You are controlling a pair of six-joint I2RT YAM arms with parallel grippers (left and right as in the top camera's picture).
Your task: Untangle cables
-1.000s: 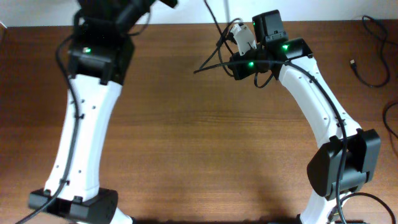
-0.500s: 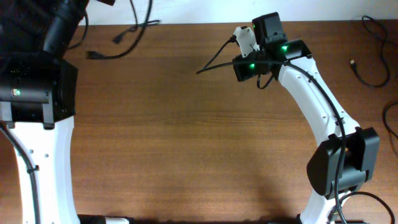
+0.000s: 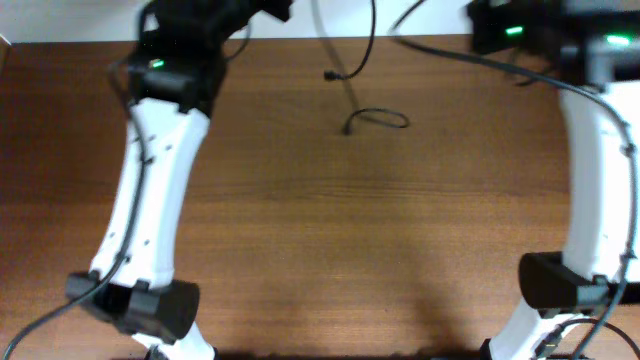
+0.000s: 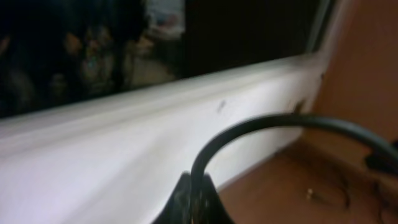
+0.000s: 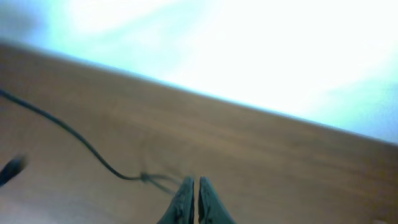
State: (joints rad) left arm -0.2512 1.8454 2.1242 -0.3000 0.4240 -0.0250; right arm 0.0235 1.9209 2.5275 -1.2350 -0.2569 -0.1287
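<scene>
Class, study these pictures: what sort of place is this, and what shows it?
Probably a robotics lab bench: two white robot arms stand at a wooden table, with thin black cables lying on it and a pale wall behind.

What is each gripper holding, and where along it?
Left gripper pinches a black cable along its cord. Right gripper is shut, holding nothing.

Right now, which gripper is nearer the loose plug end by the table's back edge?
Left. The left gripper, shut on a cable, is just out of the overhead view, past the top edge near the plug end; the right gripper is far off to its right.
</scene>
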